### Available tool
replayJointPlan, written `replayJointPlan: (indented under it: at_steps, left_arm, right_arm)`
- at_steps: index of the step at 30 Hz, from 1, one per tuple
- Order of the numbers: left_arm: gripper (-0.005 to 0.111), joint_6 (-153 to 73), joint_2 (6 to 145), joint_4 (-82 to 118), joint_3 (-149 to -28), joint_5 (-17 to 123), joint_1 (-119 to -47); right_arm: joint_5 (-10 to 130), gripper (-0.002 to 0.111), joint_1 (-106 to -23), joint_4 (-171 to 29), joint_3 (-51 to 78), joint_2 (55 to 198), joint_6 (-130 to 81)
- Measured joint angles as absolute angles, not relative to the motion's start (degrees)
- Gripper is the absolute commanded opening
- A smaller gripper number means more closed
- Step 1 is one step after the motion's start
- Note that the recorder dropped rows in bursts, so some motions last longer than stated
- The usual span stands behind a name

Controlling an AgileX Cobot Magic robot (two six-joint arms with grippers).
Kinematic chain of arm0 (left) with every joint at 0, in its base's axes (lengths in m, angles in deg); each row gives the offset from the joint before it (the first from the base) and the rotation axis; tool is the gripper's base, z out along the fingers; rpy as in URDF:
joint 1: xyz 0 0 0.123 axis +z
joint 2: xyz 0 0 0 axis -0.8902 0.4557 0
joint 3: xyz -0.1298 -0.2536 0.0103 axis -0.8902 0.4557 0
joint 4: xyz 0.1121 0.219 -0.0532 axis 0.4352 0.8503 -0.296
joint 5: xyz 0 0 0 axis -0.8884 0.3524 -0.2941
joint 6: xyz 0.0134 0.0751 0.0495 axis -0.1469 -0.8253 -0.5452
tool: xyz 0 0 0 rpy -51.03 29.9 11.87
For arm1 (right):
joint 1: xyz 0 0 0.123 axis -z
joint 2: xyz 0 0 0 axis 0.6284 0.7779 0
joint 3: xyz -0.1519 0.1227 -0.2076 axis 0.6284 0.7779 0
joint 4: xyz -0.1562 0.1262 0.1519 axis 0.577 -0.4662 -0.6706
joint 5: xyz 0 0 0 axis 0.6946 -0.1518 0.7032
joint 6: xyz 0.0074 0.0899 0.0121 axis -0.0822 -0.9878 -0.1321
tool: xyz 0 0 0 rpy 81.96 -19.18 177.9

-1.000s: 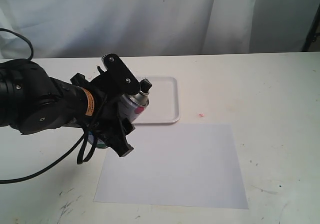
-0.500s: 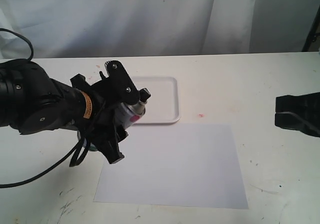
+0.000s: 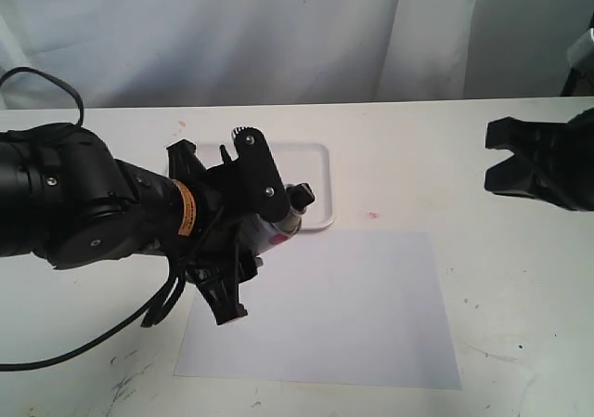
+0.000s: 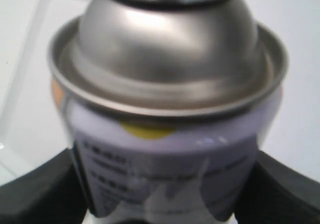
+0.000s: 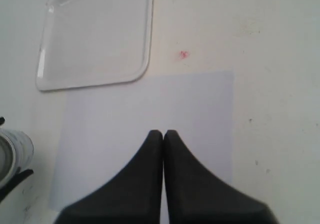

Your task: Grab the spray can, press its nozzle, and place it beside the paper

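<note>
Left claw (image 3: 249, 227) tight around spray can (image 4: 170, 109), printed text (image 4: 150, 166) illegible; right claw (image 5: 163, 134) clenched.

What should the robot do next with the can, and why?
Probably bring the shut right gripper across to the small black nozzle. The left gripper holds the dotted white spray can tilted in the air by the flat white paper sheet, and nothing touches the nozzle.

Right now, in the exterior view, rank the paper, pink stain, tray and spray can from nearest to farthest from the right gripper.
1. paper, its right corner closest.
2. pink stain, just past the paper's far edge.
3. tray, mid-table.
4. spray can, held in the left gripper.
</note>
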State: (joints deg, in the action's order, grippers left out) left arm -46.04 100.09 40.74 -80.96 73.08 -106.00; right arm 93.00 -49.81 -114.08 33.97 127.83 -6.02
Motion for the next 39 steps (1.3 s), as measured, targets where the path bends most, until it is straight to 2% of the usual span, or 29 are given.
replayJointPlan:
  at_steps: [6, 20, 39]
  left_arm:
    - [0.000, -46.04, 100.09, 43.90, -80.96, 71.13, -106.00]
    - [0.000, -45.93, 105.03, 46.71, -84.31, 68.85, -106.00]
    - [0.000, -45.32, 111.40, 47.88, -87.33, 70.90, -104.31]
  right_arm:
    - [89.78, 0.000, -49.81, -120.29, 33.42, 128.51, -4.31]
    - [105.00, 0.000, -49.93, -124.65, 19.61, 141.85, -1.10]
    - [113.96, 0.000, -52.90, -137.41, 19.21, 153.53, 10.91]
